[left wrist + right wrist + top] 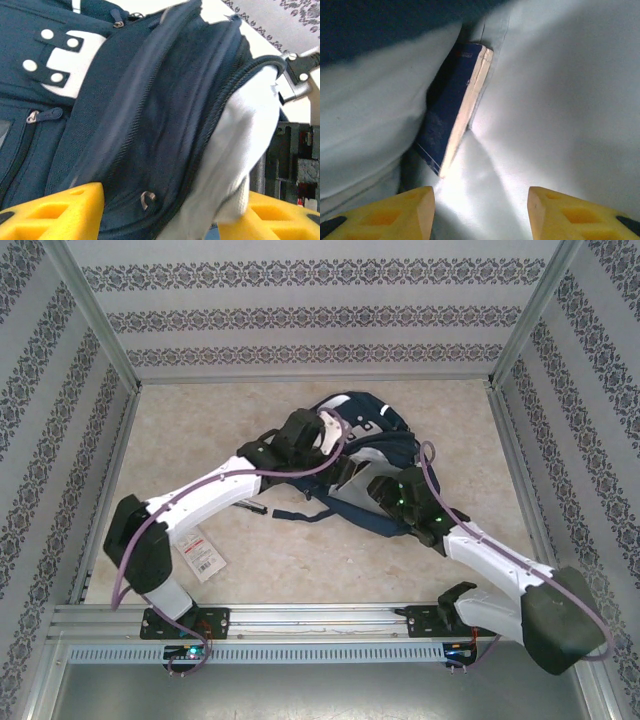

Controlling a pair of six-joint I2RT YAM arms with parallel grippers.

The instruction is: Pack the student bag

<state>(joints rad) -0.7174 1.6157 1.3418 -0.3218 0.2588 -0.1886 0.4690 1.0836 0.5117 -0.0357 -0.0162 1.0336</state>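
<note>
Student bag (365, 418) lies just past table centre, toward one o'clock. Left gripper (172, 202) jaws stand released astride its mouth. Right gripper (480, 200) jaws are released inside, with the book (452, 110) on edge at eleven o'clock. Risk: the unheld mouth slumps and snags the right gripper on exit.

Inside student bag (150, 100), navy book (451, 107) edgewise between lining folds (560, 90); free room rightward.
</note>
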